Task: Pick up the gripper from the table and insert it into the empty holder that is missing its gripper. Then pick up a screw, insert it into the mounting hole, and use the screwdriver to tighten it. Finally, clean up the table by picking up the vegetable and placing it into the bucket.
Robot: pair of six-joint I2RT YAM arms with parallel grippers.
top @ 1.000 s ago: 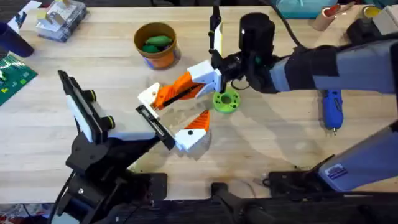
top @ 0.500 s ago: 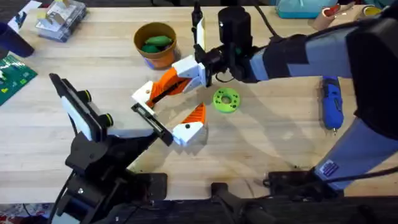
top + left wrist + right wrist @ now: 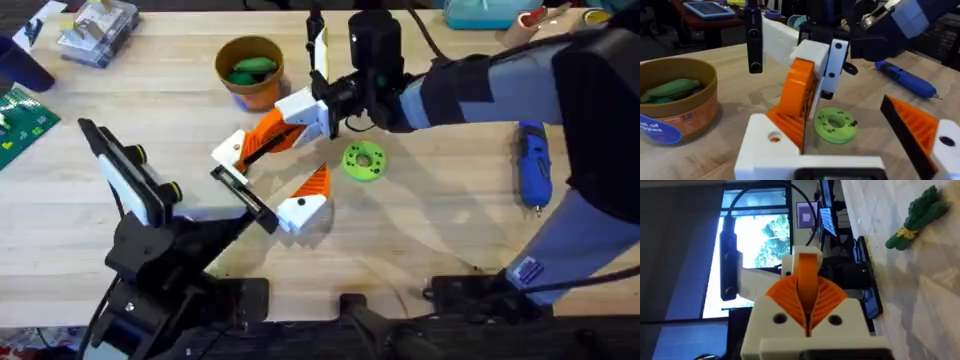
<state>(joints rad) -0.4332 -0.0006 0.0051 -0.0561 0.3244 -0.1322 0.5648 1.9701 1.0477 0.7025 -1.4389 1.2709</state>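
Vegetable (image 3: 251,69) lies inside bucket (image 3: 250,92) at far left of surface (image 3: 450,230), screwdriver (image 3: 532,173) rests at right, right end effector (image 3: 268,143) pinched on the left one's orange finger, left end effector (image 3: 285,195) spread wide.

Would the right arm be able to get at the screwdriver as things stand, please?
Probably not right away: the right gripper is reaching across the middle with its fingers closed on the left gripper's orange finger, far from the screwdriver. The table around the screwdriver looks free.
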